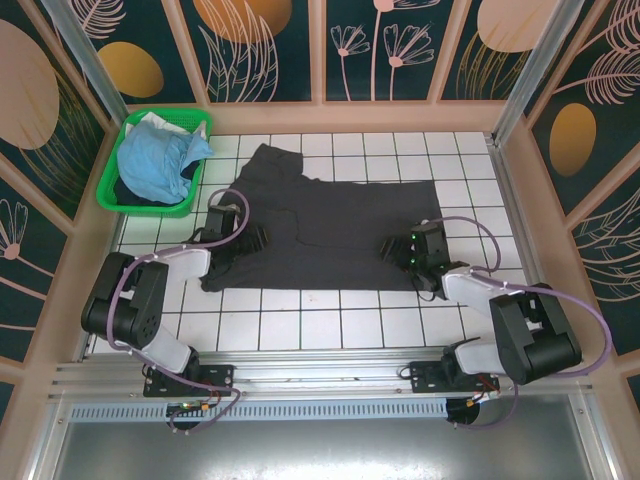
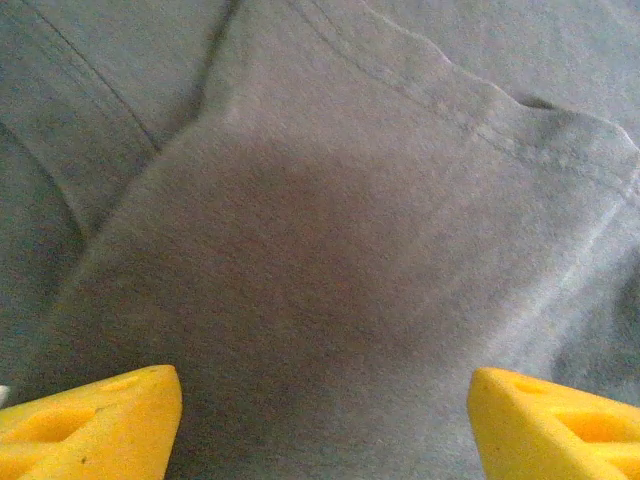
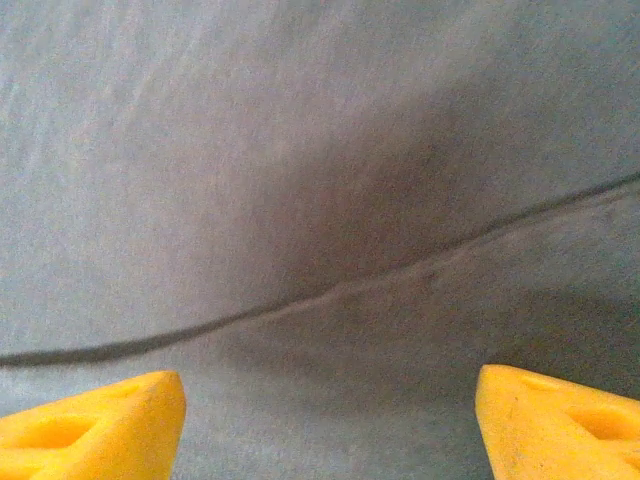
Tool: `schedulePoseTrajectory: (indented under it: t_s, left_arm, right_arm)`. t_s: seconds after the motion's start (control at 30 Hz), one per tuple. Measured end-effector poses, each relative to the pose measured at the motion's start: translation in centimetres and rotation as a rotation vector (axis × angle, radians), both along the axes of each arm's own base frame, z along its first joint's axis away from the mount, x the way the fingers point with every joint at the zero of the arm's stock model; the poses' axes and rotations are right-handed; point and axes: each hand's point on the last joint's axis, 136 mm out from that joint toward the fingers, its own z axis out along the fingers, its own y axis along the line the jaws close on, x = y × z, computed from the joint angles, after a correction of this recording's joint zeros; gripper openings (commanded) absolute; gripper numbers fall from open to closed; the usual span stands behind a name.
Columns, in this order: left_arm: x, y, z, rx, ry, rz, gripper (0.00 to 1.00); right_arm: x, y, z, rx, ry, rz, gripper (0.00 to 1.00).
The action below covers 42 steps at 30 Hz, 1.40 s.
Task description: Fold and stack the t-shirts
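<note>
Top external: green basket (image 1: 172, 118) at far left corner of tiled table (image 1: 330, 325), containing crumpled light blue t-shirt (image 1: 160, 160) heaped above the rim. Charcoal t-shirt (image 1: 330, 225) spread flat mid-table, just beside the basket. Left gripper (image 1: 252, 240) over its left edge, right gripper (image 1: 398, 250) over its right part.

Left wrist: left gripper (image 2: 325, 430) with yellow fingers (image 2: 90, 420) set wide apart, nothing clamped. Charcoal t-shirt (image 2: 330, 250) directly beneath, seams and an overlapping layer visible.

Right wrist: right gripper (image 3: 330, 420) likewise spread apart, gripping nothing. Charcoal t-shirt (image 3: 300, 150) below, one cloth edge crossing the view.
</note>
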Motion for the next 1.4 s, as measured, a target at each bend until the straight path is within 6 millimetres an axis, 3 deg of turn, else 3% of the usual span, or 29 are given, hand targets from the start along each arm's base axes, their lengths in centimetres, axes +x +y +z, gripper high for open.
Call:
schedulePoseTrajectory:
  t_s: [0.1,0.2,0.33,0.4,0.47,0.63,0.73,0.87,1.1,1.27,1.33,1.4]
  left_arm:
    - [1.9,-0.2,2.4,0.001,-0.029,0.009,0.88]
    - [5.7,-1.7,7.5,-0.049,-0.139,-0.008,0.98]
    - [10.6,-4.3,13.0,-0.080,-0.272,-0.052,0.98]
    - [13.1,-5.1,13.6,-0.063,-0.296,-0.056,0.99]
    - [15.7,-5.3,12.8,-0.022,-0.296,-0.043,0.98]
    - [22.2,-4.8,8.4,0.122,-0.243,0.008,0.99]
    - [25.7,-4.4,6.2,0.186,-0.237,0.038,0.98]
    - [29.4,-3.7,4.8,0.216,-0.252,0.085,0.95]
    - [31.6,-0.9,2.7,0.146,-0.245,0.165,0.92]
    - [33.1,-0.2,0.9,0.021,-0.245,0.189,0.84]
    - [33.5,-0.2,0.2,-0.006,-0.242,0.192,0.81]
    - [33.8,-0.7,0.8,-0.047,-0.256,0.189,0.80]
  right_arm:
    - [2.0,-1.5,2.0,-0.011,-0.036,-0.038,0.86]
    - [4.4,-2.9,4.8,-0.013,-0.104,-0.069,0.92]
    - [6.6,-5.1,7.4,-0.013,-0.173,-0.102,0.97]
    - [7.7,-6.5,8.0,-0.018,-0.182,-0.130,0.99]
    - [9.1,-7.9,8.2,-0.024,-0.177,-0.165,0.99]
    - [13.2,-10.6,7.7,-0.034,-0.145,-0.226,0.95]
    - [16.2,-11.3,7.1,-0.046,-0.122,-0.230,0.91]
    - [19.9,-11.7,5.7,-0.067,-0.079,-0.227,0.82]
    - [23.0,-12.1,1.6,-0.120,0.044,-0.219,0.80]
    - [23.1,-11.9,-1.0,-0.146,0.118,-0.196,0.80]
    - [23.1,-11.9,-1.2,-0.159,0.125,-0.193,0.80]
    - [23.2,-11.9,-1.0,-0.160,0.124,-0.190,0.80]
